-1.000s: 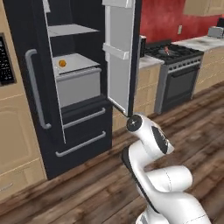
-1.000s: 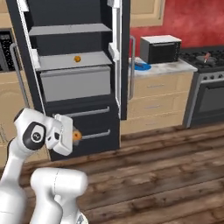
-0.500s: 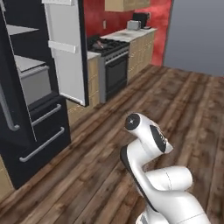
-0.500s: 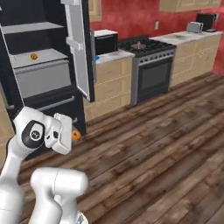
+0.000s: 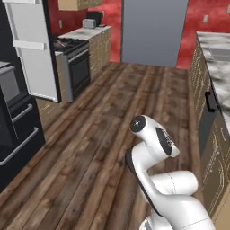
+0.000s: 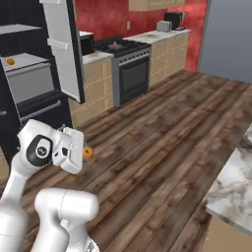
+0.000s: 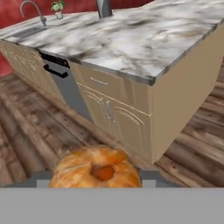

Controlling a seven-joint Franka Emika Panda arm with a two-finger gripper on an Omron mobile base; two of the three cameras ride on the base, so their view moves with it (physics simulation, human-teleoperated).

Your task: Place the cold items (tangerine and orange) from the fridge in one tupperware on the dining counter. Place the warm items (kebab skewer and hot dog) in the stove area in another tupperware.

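Gripper [image 6: 84, 153] partly open, clamped on an orange fruit [image 7: 97, 168], tangerine or orange, can't tell which. Fruit round, glossy, dimpled peel, dark orange navel facing the hand camera; in the right base view it peeks out as a small orange blob just beside the white wrist. Beyond the fruit: counter [image 7: 144, 39] with polished grey-white marble top, beige panelled cabinet fronts, a dark dishwasher [image 7: 65, 85] panel, curved metal faucet at its far end. Floor [image 5: 112, 117] dark wood planks all around. Fridge [image 6: 34, 88] well apart from the fruit, black body, white door swung open, a second orange fruit [image 6: 10, 62] on its shelf. Steel stove [image 6: 128, 64] beside fridge, red wall behind.
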